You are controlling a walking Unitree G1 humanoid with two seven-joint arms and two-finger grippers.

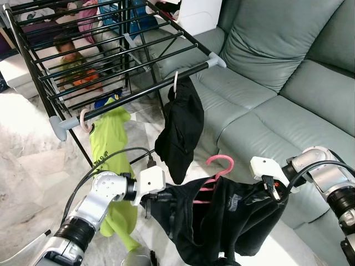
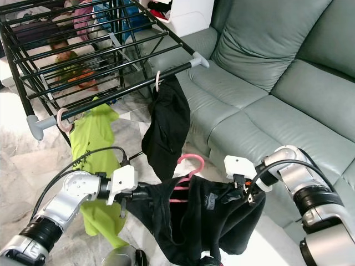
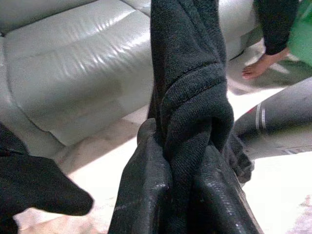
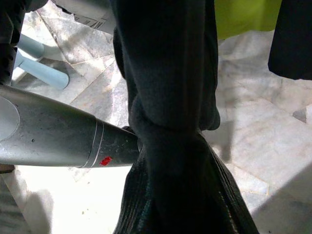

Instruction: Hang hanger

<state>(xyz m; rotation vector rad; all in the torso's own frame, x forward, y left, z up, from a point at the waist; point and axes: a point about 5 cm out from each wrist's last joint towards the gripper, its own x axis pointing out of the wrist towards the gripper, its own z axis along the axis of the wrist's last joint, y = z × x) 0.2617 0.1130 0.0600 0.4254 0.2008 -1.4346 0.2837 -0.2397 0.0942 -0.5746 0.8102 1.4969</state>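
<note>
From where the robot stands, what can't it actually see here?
- Pink hanger: just the hook and some bars below it show in the eye views; the black garment covers its shoulders.
- Left gripper and right gripper: cloth bunches over the fingertips in the wrist views.
- Garment's hem: cut by the bottom edge.

A drying rack (image 1: 111,50) stands far left with two garments (image 1: 180,130) hanging on its near rail, a sofa (image 1: 277,83) to its right.

Place: you are standing in a home living room.
Signs: grey leather sofa (image 1: 288,88), marble floor (image 1: 33,166), drying rack (image 1: 100,50) holding laundry.
</note>
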